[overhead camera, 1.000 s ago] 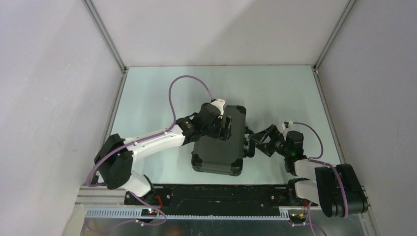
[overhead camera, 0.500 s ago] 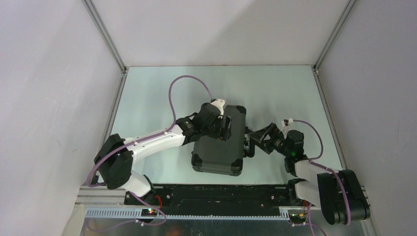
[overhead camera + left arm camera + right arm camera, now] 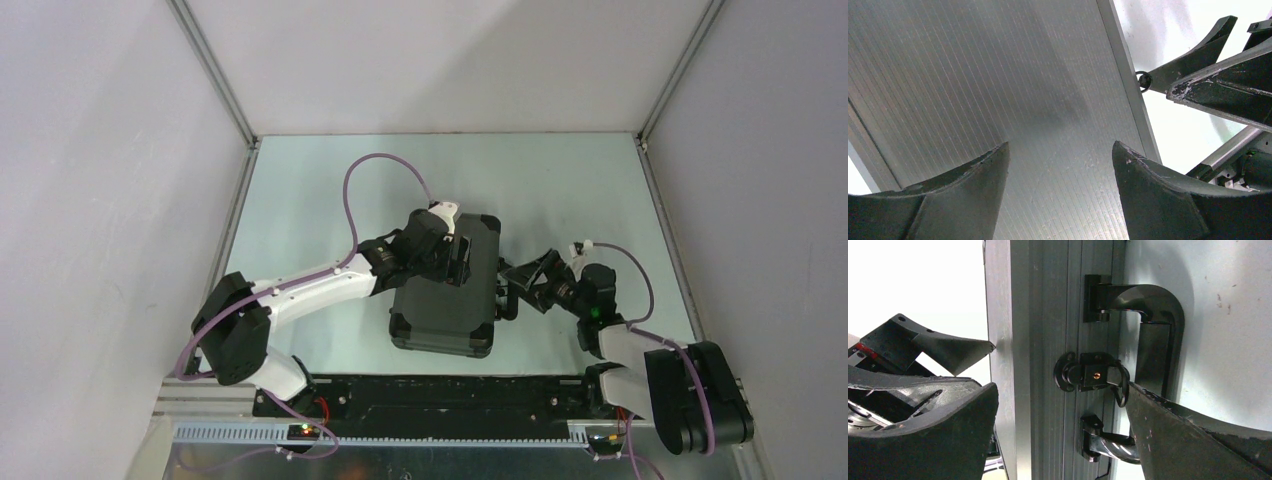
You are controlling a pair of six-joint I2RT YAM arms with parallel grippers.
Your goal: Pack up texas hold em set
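The texas hold em set shows as a shut black briefcase (image 3: 445, 305) lying flat mid-table, its ribbed lid (image 3: 998, 90) filling the left wrist view. My left gripper (image 3: 460, 262) (image 3: 1060, 147) stands open just above the lid's right half, nothing between its fingers. My right gripper (image 3: 515, 283) (image 3: 1060, 390) is open at the case's right side, one finger above the lid edge, the other low beside the handle (image 3: 1155, 315). The black latch (image 3: 1088, 372) sits between them, and its loop touches the lower finger (image 3: 1198, 440).
The pale green table (image 3: 330, 190) is walled by grey panels at left, back and right. The right gripper's finger (image 3: 1198, 55) pokes into the left wrist view beyond the lid's edge. Both arm bases sit on the rail at the near edge (image 3: 430, 395).
My right gripper has risen slightly at the case's handle side. The left gripper and the case have not moved.
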